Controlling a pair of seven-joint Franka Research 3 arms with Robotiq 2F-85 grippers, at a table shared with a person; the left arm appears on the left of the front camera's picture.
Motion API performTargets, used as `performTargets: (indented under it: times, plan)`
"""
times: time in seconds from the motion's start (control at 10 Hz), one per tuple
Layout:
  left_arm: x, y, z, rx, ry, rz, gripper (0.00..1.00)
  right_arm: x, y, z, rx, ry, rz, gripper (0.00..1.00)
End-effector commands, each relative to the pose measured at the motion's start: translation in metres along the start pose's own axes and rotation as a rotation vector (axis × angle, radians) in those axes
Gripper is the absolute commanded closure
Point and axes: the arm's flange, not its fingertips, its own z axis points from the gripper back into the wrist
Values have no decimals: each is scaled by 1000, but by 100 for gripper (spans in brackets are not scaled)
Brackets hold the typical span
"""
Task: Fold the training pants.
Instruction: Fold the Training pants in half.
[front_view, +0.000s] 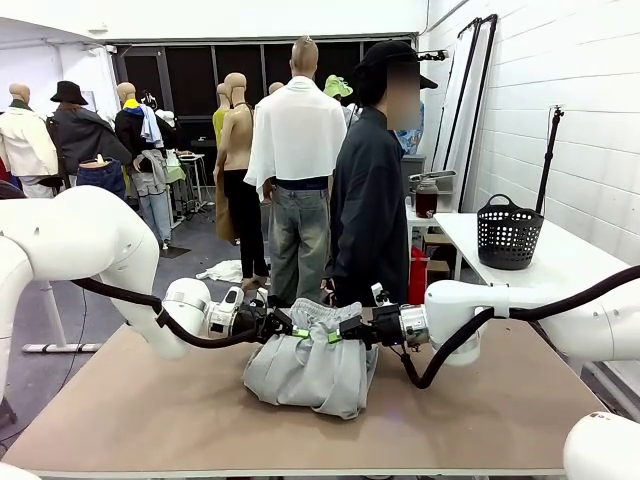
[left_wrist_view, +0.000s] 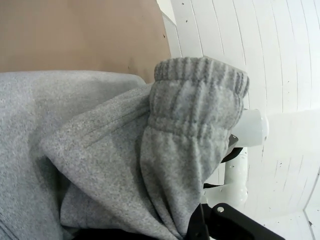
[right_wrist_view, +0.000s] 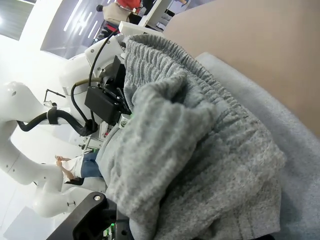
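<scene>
The training pants (front_view: 310, 372) are light grey jersey, bunched in a heap on the brown table (front_view: 150, 410) with their gathered top edge lifted. My left gripper (front_view: 289, 331) comes in from the left and is shut on that raised edge. My right gripper (front_view: 341, 333) comes in from the right and is shut on the same edge, a hand's width away. In the left wrist view a ribbed elastic band of the training pants (left_wrist_view: 195, 95) stands up and hides my fingers. The grey cloth (right_wrist_view: 200, 150) in the right wrist view also covers my fingers there.
A person in dark clothes (front_view: 368, 210) stands at the far edge, just behind the pants. A black mesh basket (front_view: 508, 233) sits on a white side table (front_view: 560, 260) to the right. Bare tabletop lies left, right and in front of the heap.
</scene>
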Motion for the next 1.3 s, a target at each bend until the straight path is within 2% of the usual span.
performTargets:
  times: [0.0, 0.8, 1.2]
  plan:
    - [7, 5, 10, 29, -31, 33, 100, 3, -8, 4, -40, -32, -14, 100]
    - [4, 16, 31, 77, -103, 95, 100, 11, -21, -2, -41, -9, -57, 100]
    - [3, 28, 26, 74, -65, 135, 100, 8, -31, -1, -43, -12, -83, 100]
